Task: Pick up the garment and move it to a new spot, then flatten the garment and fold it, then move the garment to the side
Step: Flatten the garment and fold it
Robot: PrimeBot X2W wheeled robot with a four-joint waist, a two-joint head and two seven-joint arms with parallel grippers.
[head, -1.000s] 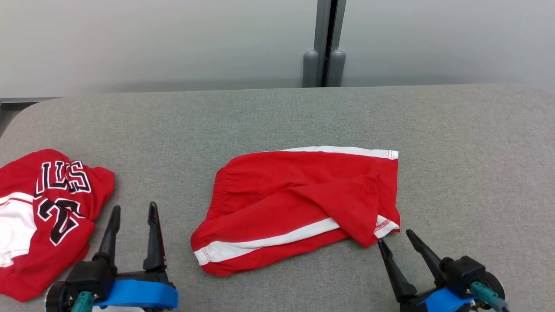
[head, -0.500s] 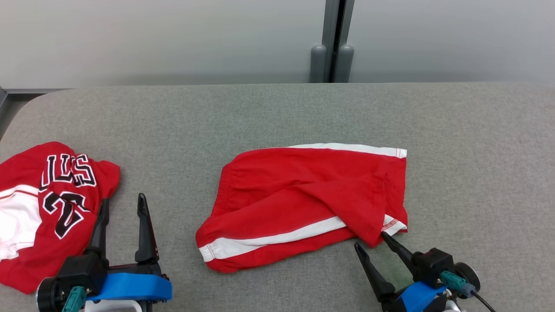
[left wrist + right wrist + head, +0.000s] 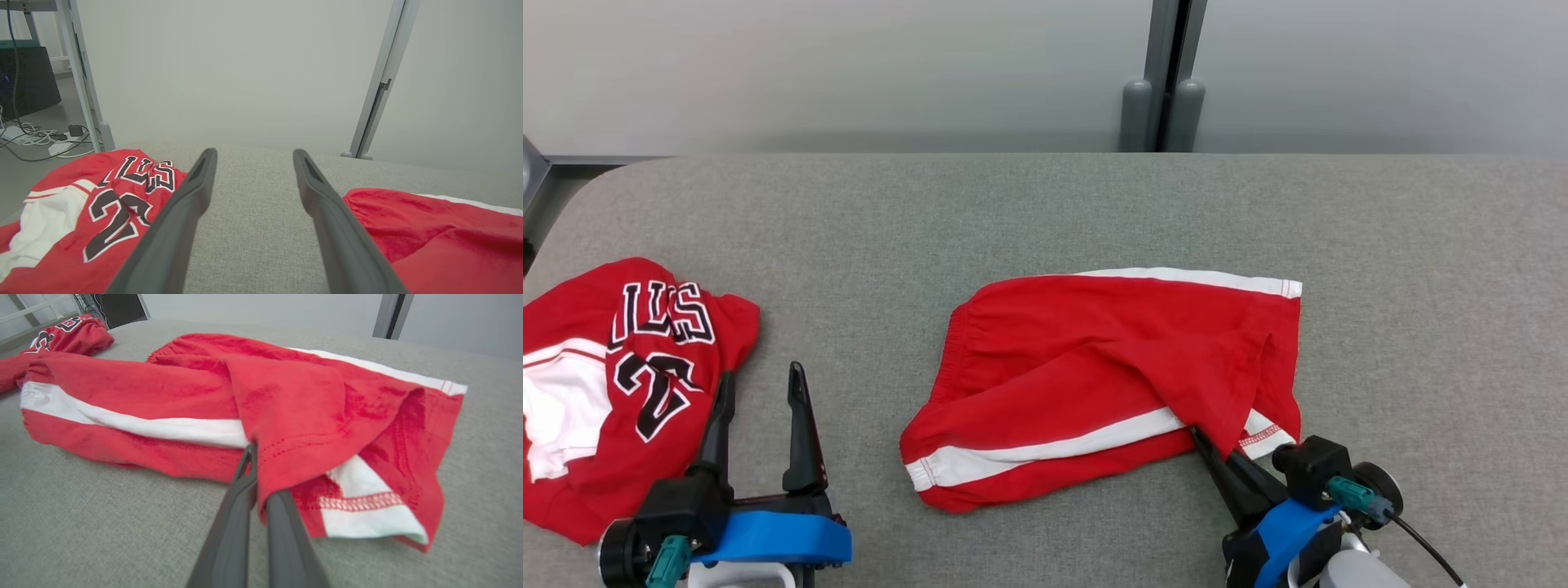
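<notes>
Red shorts [image 3: 286, 396] on grey surface [image 3: 102, 522], fingers [image 3: 233, 531] seemingly pinching folded corner

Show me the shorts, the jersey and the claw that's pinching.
shorts [image 3: 1094, 359]: head view, on the red middle.
jersey [image 3: 658, 400]: head view, on the black number.
right gripper [image 3: 1205, 445]: head view, at its fingertips, shut on the hem of the shorts.

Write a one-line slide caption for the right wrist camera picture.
Right gripper shut on the folded-over hem of the red shorts, which lie rumpled on the grey fabric surface.
</notes>
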